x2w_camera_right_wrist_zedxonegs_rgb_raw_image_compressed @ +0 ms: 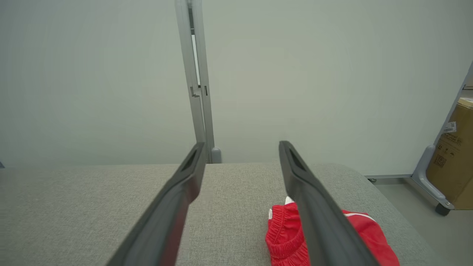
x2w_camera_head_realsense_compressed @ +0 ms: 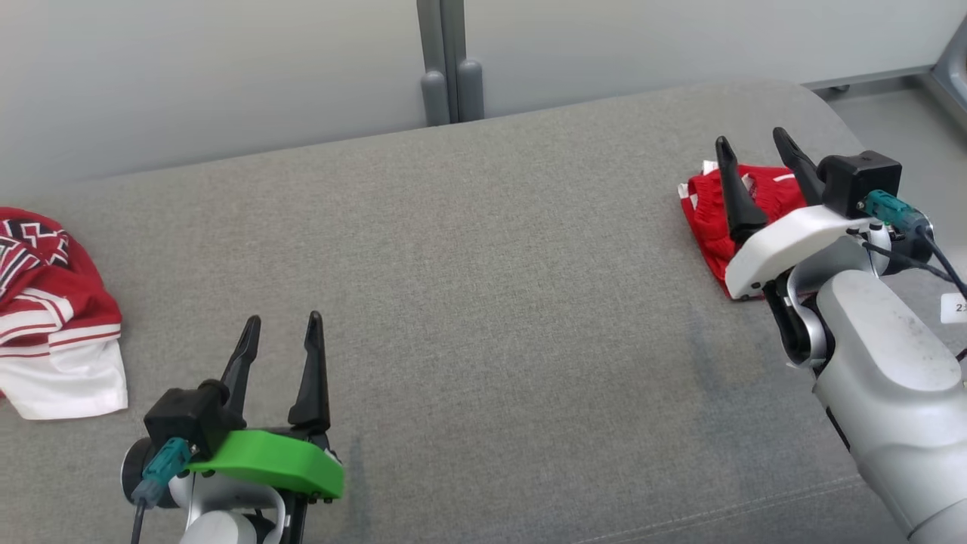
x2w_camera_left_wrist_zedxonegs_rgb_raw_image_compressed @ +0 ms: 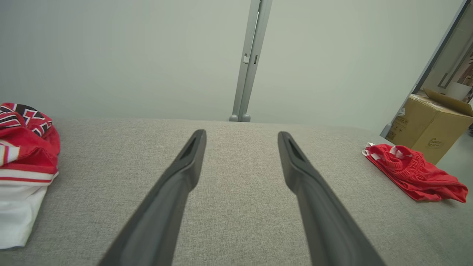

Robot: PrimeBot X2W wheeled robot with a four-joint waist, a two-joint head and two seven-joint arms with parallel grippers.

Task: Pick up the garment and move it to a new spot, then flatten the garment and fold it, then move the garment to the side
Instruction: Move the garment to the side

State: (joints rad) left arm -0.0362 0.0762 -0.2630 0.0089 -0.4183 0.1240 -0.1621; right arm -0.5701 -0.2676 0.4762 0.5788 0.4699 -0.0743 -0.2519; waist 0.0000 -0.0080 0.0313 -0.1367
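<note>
A small red garment (x2w_camera_head_realsense_compressed: pixel 706 219) with white trim and an elastic waistband lies folded near the right end of the grey padded surface (x2w_camera_head_realsense_compressed: pixel 483 264). My right gripper (x2w_camera_head_realsense_compressed: pixel 753 140) hovers over it, open and holding nothing. In the right wrist view the red garment (x2w_camera_right_wrist_zedxonegs_rgb_raw_image_compressed: pixel 284 232) sits just below the right gripper (x2w_camera_right_wrist_zedxonegs_rgb_raw_image_compressed: pixel 241 145), partly behind one finger. A second garment (x2w_camera_head_realsense_compressed: pixel 53 317), red, white and black-patterned, lies crumpled at the left edge. My left gripper (x2w_camera_head_realsense_compressed: pixel 283 319) is open and empty at the lower left, right of that heap. The left wrist view shows the left gripper (x2w_camera_left_wrist_zedxonegs_rgb_raw_image_compressed: pixel 241 133), the heap (x2w_camera_left_wrist_zedxonegs_rgb_raw_image_compressed: pixel 26 147) and the red garment (x2w_camera_left_wrist_zedxonegs_rgb_raw_image_compressed: pixel 414 173).
A pale wall with a grey vertical post (x2w_camera_head_realsense_compressed: pixel 451 68) runs behind the surface. A cardboard box (x2w_camera_left_wrist_zedxonegs_rgb_raw_image_compressed: pixel 428 129) stands on the floor past the right end. Bare grey fabric stretches between the two garments.
</note>
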